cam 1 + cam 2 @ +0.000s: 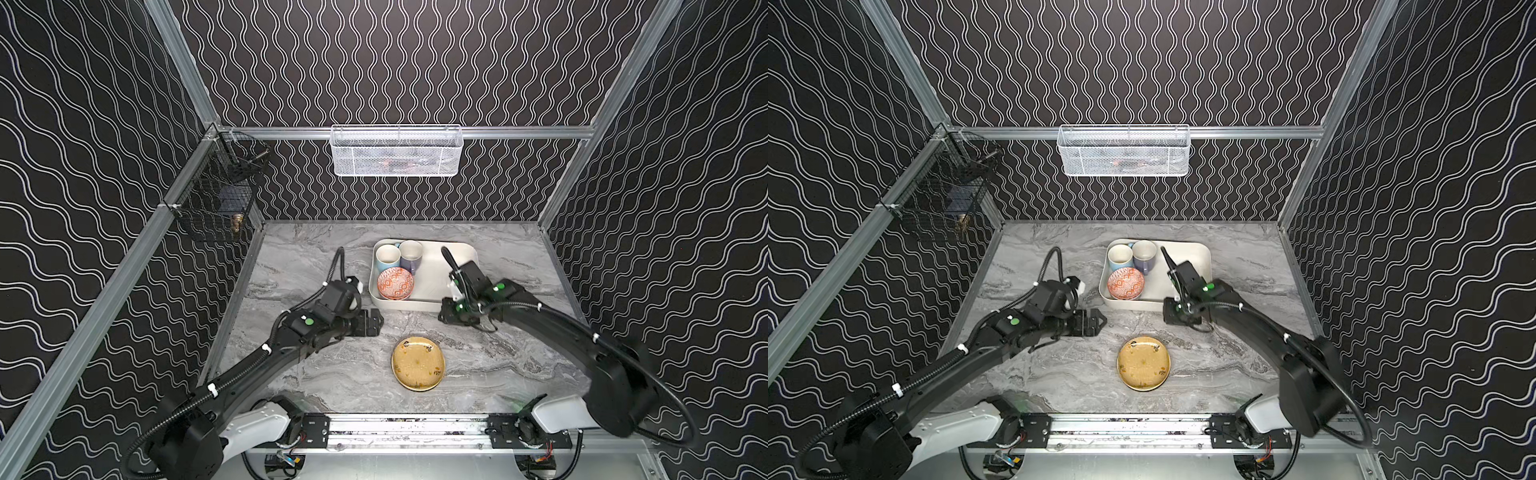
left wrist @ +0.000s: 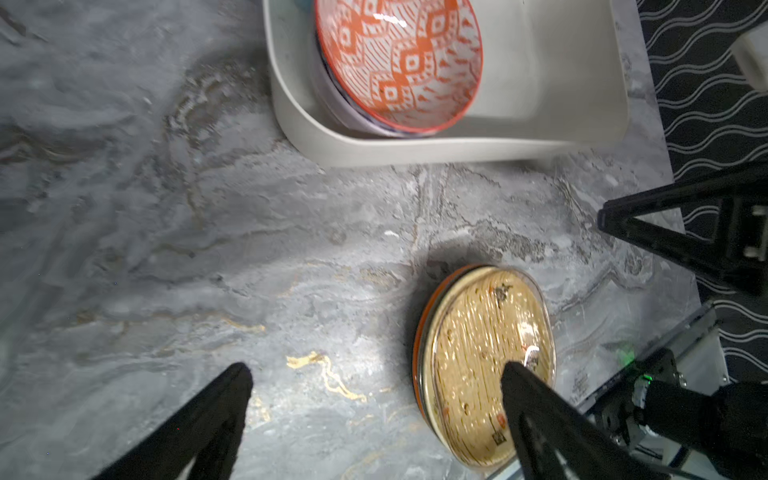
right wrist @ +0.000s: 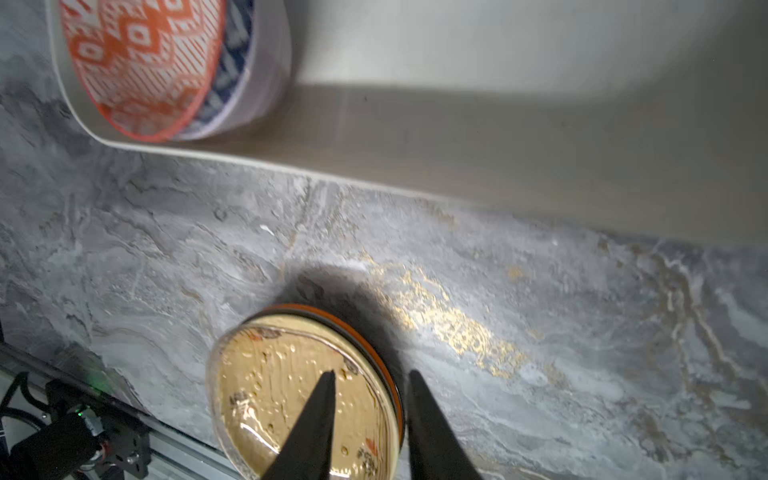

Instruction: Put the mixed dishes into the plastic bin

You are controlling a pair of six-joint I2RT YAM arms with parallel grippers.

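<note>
The cream plastic bin (image 1: 415, 308) (image 1: 1133, 306) sits at the back of the marble table. It holds a light-blue mug (image 1: 387, 257), a lilac mug (image 1: 411, 252) and an orange-patterned bowl (image 1: 395, 283) (image 2: 399, 58) (image 3: 137, 62) nested in a lilac bowl (image 3: 266, 83). A mustard plate (image 1: 417, 363) (image 1: 1143, 363) (image 2: 478, 353) (image 3: 270, 382) lies on the table in front, on top of an orange plate (image 3: 374, 345). My left gripper (image 1: 376, 322) (image 2: 376, 372) is wide open and empty beside the bin's front left corner. My right gripper (image 1: 446, 318) (image 3: 372, 374) hangs by the bin's front right corner, narrowly open and empty.
A white wire-mesh basket (image 1: 397, 151) hangs on the back wall and a black wire basket (image 1: 220, 195) on the left wall. An aluminium rail (image 1: 407, 428) runs along the table's front edge, in front of the plates. Patterned walls close in three sides.
</note>
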